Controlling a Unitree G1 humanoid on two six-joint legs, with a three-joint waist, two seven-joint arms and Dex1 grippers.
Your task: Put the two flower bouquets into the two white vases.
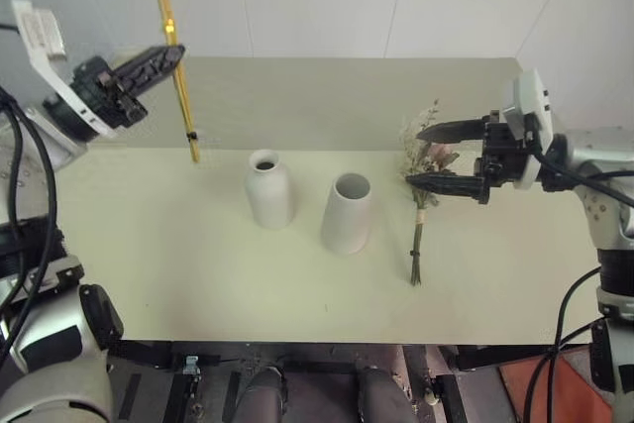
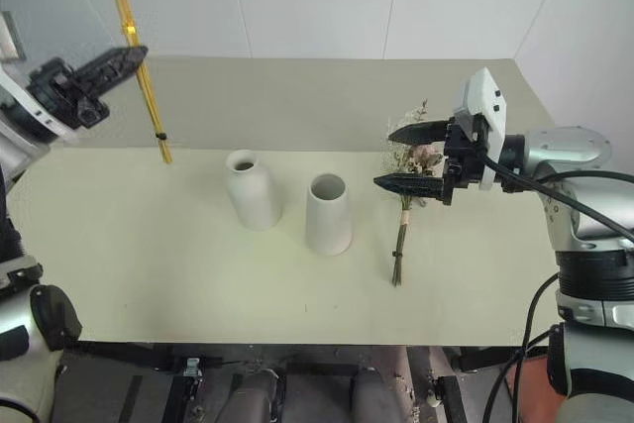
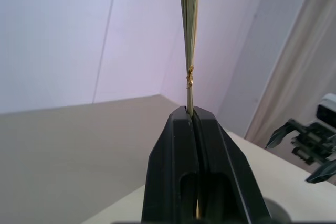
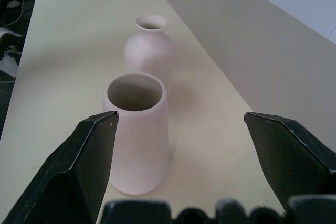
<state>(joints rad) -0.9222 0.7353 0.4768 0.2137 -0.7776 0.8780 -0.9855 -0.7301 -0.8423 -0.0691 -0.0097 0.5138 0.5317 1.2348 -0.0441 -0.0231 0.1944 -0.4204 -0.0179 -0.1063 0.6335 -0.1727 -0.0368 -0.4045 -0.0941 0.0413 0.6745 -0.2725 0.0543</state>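
1. Black fingers (image 3: 197, 166) of the left gripper (image 1: 170, 54) are seen clamped tight on the slim golden bundle (image 1: 176, 66), gripped low on the stalks just under the tie; the bundle is held up in the air, nearly upright, its cut end hanging below the fingers, well clear of the table (image 1: 149, 264).
2. Right gripper (image 1: 441, 158) is held wide open, nothing in it, with the rose bunch (image 1: 424, 185) directly beneath it, lying flat on the table.
3. Two white vases stand between the grippers: the narrow-mouthed bottle vase (image 1: 268, 189) nearer the left gripper, the wide-mouthed tapered vase (image 1: 347, 212) nearer the right, straight ahead of its open jaws. Both are empty.
4. Handling, judged: golden bundle is light, thin, fairly stiff, likely to swing or slip if pinched loosely; best held on the bound stalks, as now.
5. Rose bunch is judged soft and crushable at the heads; it should be taken at the tied stems (image 1: 417, 245), not the blossoms.
6. Vases look like ceramic, tippable if knocked by stems.
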